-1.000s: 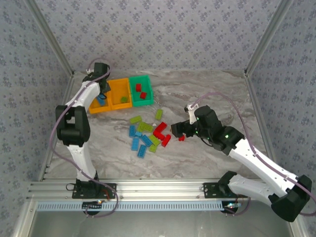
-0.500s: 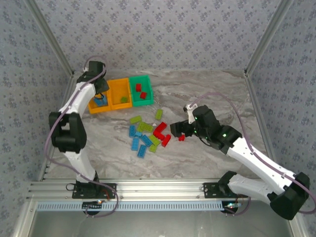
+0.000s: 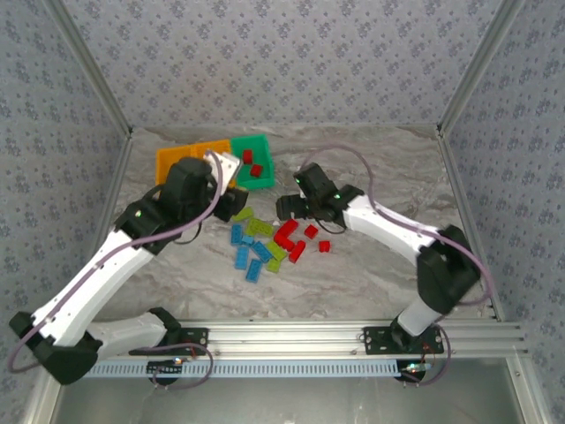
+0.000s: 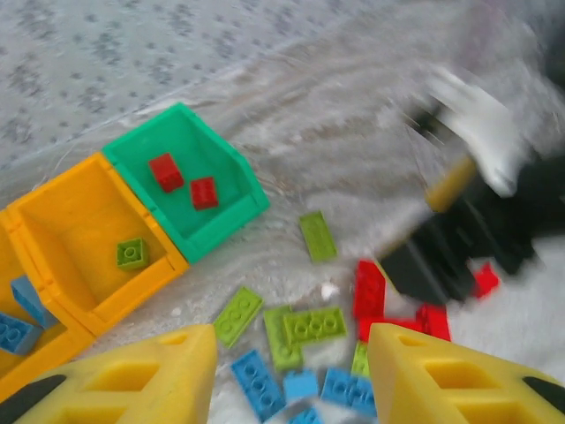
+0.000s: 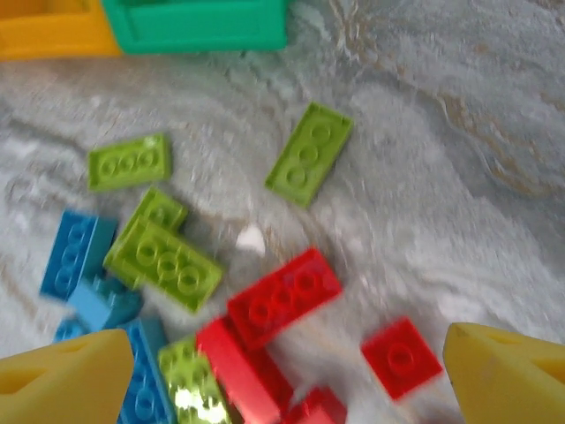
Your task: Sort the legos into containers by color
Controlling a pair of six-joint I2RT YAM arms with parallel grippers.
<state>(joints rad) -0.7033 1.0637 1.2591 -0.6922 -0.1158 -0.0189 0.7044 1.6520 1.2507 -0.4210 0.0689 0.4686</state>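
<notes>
Marbled tabletop (image 3: 371,287); small studded plastic legos (image 3: 284,234); boxy rect. bins (image 4: 132,297).

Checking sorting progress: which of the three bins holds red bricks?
The green bin, at the row's end: two red bricks inside. The orange bins hold one lime brick and blue ones.

Tabletop (image 3: 380,168): grey-white marble pattern, glossy. Walls (image 3: 291,62) on 3 sides: grey wallpaper w/ small floral print. Aluminium posts (image 3: 88,66) at rear corners; aluminium rail (image 3: 291,336) along near edge. Lighting even.
</notes>
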